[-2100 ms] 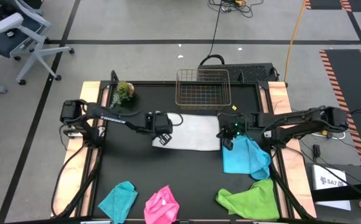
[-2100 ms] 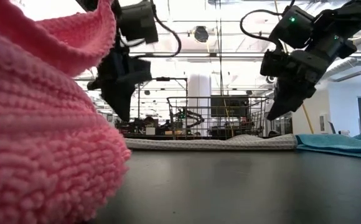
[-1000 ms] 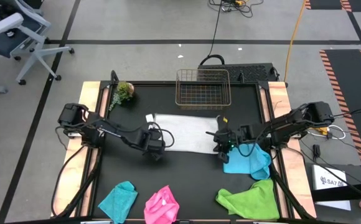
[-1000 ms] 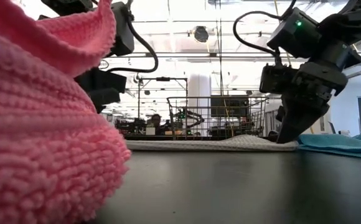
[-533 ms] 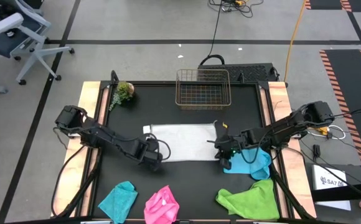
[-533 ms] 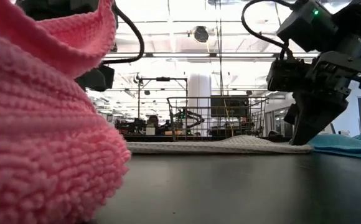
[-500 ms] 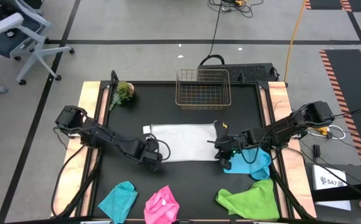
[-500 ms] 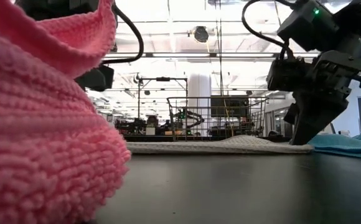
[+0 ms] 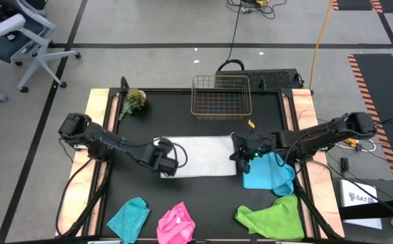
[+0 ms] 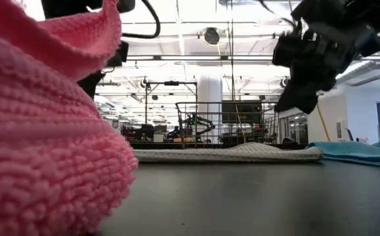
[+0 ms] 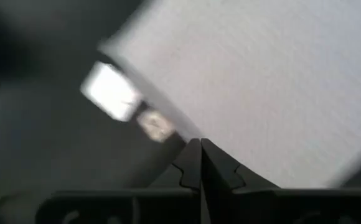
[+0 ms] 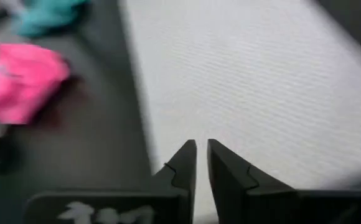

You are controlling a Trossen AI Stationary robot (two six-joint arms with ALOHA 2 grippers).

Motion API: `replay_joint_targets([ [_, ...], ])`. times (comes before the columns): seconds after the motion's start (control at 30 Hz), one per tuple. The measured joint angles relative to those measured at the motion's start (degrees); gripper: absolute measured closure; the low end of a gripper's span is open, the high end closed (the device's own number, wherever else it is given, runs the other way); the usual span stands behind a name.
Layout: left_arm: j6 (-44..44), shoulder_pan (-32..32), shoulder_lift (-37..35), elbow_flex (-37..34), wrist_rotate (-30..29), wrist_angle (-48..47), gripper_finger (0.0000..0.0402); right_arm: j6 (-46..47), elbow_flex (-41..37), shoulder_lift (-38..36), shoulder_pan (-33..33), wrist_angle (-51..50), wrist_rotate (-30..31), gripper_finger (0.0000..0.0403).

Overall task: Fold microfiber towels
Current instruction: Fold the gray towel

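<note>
Two dark, slender jointed arms, matte black from base to tip, seen from overhead. The left arm (image 9: pixel 108 144) carries small white lettering along one link and a looping black cable near its wrist. The right arm (image 9: pixel 318 139) shows a green indicator light glowing on its wrist housing, with black cabling arcing above it. The left pincer (image 11: pixel 200 163) has two flat black fingers with notched, stepped inner edges. The right pincer (image 12: pixel 201 163) has matching notched black fingers (image 12: pixel 182 167) on a broad black crossbar bearing faint white markings.

Perhaps "SA7" on a white box (image 9: pixel 364 198); nothing else legible.
</note>
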Motion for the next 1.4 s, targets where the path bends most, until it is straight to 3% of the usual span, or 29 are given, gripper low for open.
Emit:
replay_joint_targets([
  [0.3,-0.3,8.4,0.0,-0.4,1.5,-1.0,0.0386,-2.4,0.0,2.7,-8.4,-1.5,1.8,0.0285],
  [0.47,2.4,11.5,0.0,-0.4,1.5,1.0,0.0396,-1.9,0.0,4.0,-11.5,-0.8,2.7,0.0267],
  [0.53,6.0,12.0,0.0,-0.4,2.2,3.1,0.0399,-0.3,0.0,4.1,-11.8,-0.7,0.4,0.0267],
  [0.73,25.5,12.4,0.0,-0.4,2.6,9.8,0.039,4.8,0.0,4.1,-10.1,-0.6,-14.4,0.0283],
  [0.8,30.9,12.8,0.0,-0.4,2.7,11.5,0.0391,5.4,0.0,4.1,-8.4,-0.7,-16.7,0.0299],
  [1.03,37.8,15.1,0.0,-0.4,4.0,13.7,0.0398,10.7,0.0,4.1,-1.2,-0.3,-13.7,0.0394],
  [1.27,40.7,16.4,0.0,-0.4,4.0,13.8,0.0397,16.6,0.0,4.1,5.3,-1.2,-13.5,0.0386],
  [1.4,40.7,16.4,0.1,-0.4,4.0,13.9,0.0397,11.3,0.0,4.1,8.5,-1.8,-7.8,0.0386],
])
